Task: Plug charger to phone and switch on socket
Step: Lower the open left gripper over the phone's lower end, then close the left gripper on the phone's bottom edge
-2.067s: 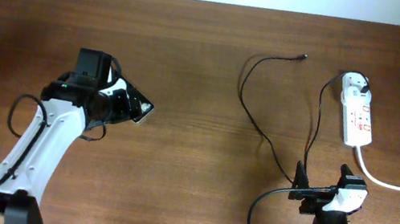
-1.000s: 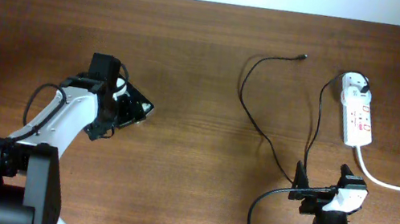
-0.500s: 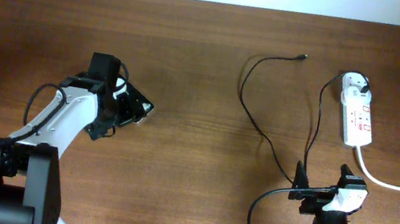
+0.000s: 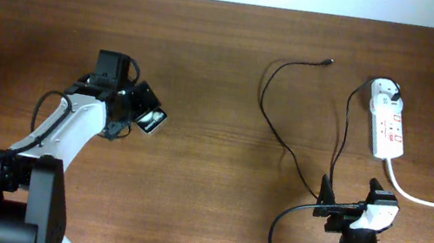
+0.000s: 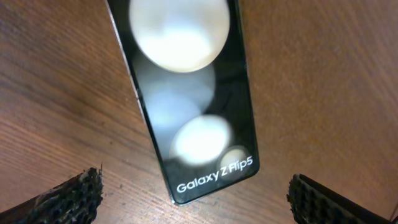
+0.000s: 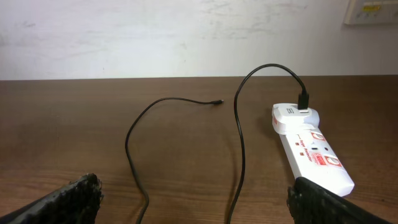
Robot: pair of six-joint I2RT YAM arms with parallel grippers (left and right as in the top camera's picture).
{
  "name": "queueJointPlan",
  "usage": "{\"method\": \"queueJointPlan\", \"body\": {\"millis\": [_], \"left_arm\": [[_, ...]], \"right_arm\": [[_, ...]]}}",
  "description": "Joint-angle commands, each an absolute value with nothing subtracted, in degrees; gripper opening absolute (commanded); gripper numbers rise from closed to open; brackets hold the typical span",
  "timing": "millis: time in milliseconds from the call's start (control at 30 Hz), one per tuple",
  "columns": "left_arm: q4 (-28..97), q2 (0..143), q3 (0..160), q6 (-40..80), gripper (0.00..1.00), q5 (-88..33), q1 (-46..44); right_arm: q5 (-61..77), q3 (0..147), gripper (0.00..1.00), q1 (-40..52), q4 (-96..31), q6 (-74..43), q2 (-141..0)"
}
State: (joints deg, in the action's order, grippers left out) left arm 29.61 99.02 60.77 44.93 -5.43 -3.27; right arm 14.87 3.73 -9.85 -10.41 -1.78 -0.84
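surface is a dark brown wood-grain table (image 4: 207, 182), with a plain white wall (image 6: 124, 31) along its far edge and a pale wall plate (image 6: 368, 10) at the top right of the right wrist view. your phone (image 5: 186, 93) lies flat on the left half of the table, glossy face up, showing 2 white round spots and "galaxy z flip5" printed at its near end. the left gripper (image 4: 137, 110) hangs over that near end with its jaws spread wide. both fingertips (image 5: 71, 193) sit clear of the phone's edges, so it grips nothing. the socket (image 4: 389, 124) is on the right half near the far edge, with its thick white cord (image 4: 425, 199) running off to the right. you can't read the switch position from here. the charger (image 6: 241, 149) has its plug head (image 6: 303, 99) seated in the socket's far end. the cable arcs up, drops toward the near edge, passes just beside the right gripper (image 4: 351, 204), then loops back out. the connector tip (image 4: 328, 62) lies loose on the wood left of the socket, well apart from the phone. the right gripper is held well above the table at the near edge, jaws wide apart and empty. that cable loop lies between phone and socket.
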Motion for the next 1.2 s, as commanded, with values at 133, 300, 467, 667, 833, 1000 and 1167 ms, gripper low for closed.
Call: {"method": "queueJointPlan", "body": {"millis": [133, 300, 467, 667, 833, 1000, 1167], "left_arm": [[31.7, 100.0, 66.7, 47.1, 1.00, 0.4, -3.3], [45.6, 107.7, 82.8, 46.6, 0.99, 1.5, -3.3], [48.9, 116.2, 86.4, 46.7, 0.99, -1.8, -3.3], [48.4, 120.1, 86.4, 46.7, 0.99, -2.3, -3.3], [45.9, 122.8, 86.4, 46.7, 0.99, -1.7, -3.3], [45.1, 122.9, 86.4, 46.7, 0.99, 0.2, -3.3], [46.2, 122.9, 86.3, 45.3, 0.99, 1.3, -3.3]], "right_arm": [[14.6, 3.3, 0.99, -9.8, -10.5, -2.4, -0.4], [14.6, 3.3, 0.99, -9.8, -10.5, -2.4, -0.4], [14.6, 3.3, 0.99, -9.8, -10.5, -2.4, -0.4], [14.6, 3.3, 0.99, -9.8, -10.5, -2.4, -0.4], [14.6, 3.3, 0.99, -9.8, -10.5, -2.4, -0.4], [14.6, 3.3, 0.99, -9.8, -10.5, -2.4, -0.4], [14.6, 3.3, 0.99, -9.8, -10.5, -2.4, -0.4]]}}
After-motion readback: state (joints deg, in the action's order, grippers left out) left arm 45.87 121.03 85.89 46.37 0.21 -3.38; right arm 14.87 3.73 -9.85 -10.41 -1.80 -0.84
